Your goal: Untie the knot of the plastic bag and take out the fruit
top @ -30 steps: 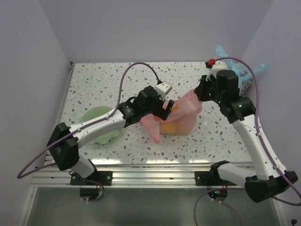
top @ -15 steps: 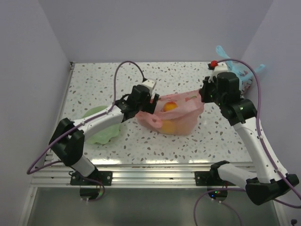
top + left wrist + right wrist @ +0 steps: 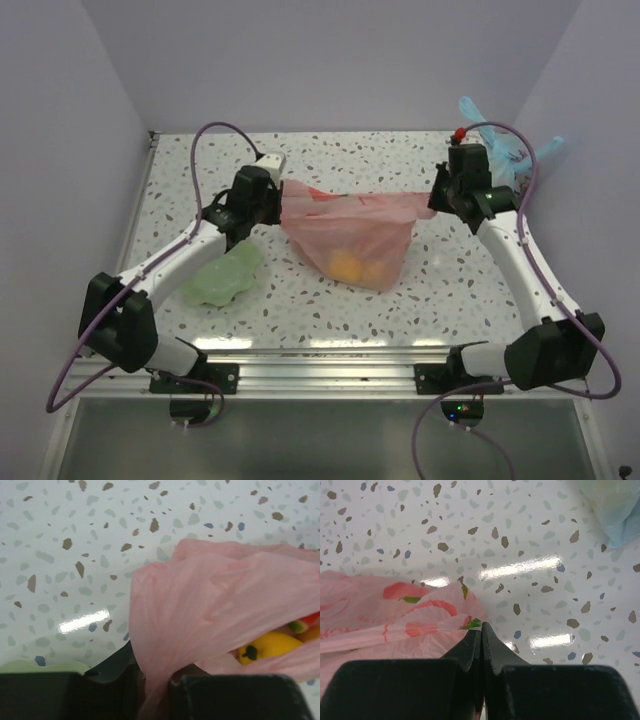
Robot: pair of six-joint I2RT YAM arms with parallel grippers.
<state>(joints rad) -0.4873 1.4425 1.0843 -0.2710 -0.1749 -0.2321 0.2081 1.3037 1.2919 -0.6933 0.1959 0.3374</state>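
The pink plastic bag [image 3: 350,225] hangs stretched wide between my two grippers, above the speckled table. My left gripper [image 3: 278,203] is shut on its left edge; in the left wrist view the bag's film [image 3: 220,595] runs down between the jaws of that gripper [image 3: 155,680]. My right gripper [image 3: 437,198] is shut on the right edge, where printed plastic [image 3: 380,615] meets its closed tips [image 3: 481,630]. The fruit [image 3: 350,265] sags in the bag's bottom as yellow-orange lumps. A yellow fruit [image 3: 267,647] and a red-green slice [image 3: 305,624] show through the mouth. The knot is out of view.
A green bowl [image 3: 222,277] lies on the table under the left arm, its rim [image 3: 40,666] just showing in the left wrist view. A light blue bag [image 3: 505,155] sits at the back right corner, close behind the right gripper and also in its wrist view [image 3: 615,510]. Walls enclose three sides.
My left gripper moved back and left off the bag's middle, closed on its edge and pulled it out. The right gripper drew back to the right. The bag went from slumped to stretched taut.
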